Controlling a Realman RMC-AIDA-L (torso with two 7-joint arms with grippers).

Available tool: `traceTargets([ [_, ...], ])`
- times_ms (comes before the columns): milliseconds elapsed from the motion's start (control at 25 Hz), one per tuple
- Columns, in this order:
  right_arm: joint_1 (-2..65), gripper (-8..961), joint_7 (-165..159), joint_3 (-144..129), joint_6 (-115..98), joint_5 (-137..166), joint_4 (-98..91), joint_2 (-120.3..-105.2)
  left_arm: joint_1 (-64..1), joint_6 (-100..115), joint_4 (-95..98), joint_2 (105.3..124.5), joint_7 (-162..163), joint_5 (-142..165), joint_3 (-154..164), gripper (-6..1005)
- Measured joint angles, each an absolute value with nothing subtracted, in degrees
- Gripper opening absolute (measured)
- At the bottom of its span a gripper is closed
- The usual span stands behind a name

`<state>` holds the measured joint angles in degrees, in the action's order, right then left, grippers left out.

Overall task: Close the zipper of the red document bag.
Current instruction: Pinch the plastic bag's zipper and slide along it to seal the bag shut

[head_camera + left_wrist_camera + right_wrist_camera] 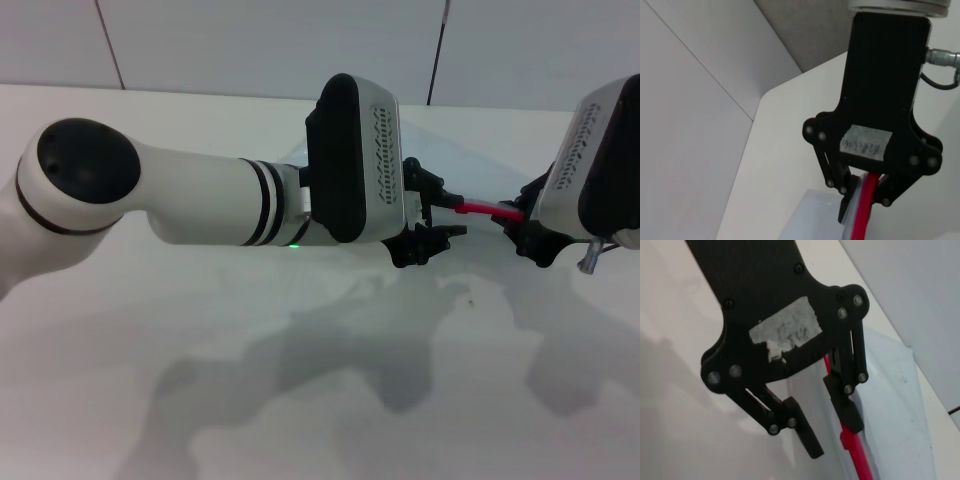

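Observation:
The red document bag (pixel 470 170) is held with its zipper edge above the white table, pale and translucent, mostly hidden behind my arms. Its zipper (pixel 488 209) shows as a short red strip between the two grippers. My left gripper (pixel 440 212) is at the strip's left end. In the right wrist view this left gripper (pixel 832 432) stands open, one finger (pixel 850 412) against the zipper (pixel 855 452) and the bag (pixel 890 400) behind it. My right gripper (pixel 528 235) is at the strip's right end. In the left wrist view that right gripper (pixel 865 202) is shut on the zipper (pixel 860 225) at the bag's (pixel 810 220) edge.
The white table (pixel 300 400) carries the arms' shadows in front. Its rounded far corner (pixel 765 97) meets a pale panelled wall (pixel 250 40). My left forearm (pixel 200 200) crosses the middle of the head view and hides much of the bag.

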<state>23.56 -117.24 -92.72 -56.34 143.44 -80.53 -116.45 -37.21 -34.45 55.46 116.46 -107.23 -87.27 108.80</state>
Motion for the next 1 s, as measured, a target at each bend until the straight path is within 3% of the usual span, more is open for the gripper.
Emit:
traceTargets([
  [480, 23.6, 48, -117.2, -92.7, -56.3, 143.4, -80.6, -116.45, -37.3, -30.3, 55.9, 116.54, -107.3, -87.2, 112.1, 230],
  [1000, 23.5, 49, -117.2, -92.5, -56.3, 143.4, -80.6, -116.45, -36.9, -28.5, 56.2, 116.5, -108.4, -87.3, 113.2, 89],
])
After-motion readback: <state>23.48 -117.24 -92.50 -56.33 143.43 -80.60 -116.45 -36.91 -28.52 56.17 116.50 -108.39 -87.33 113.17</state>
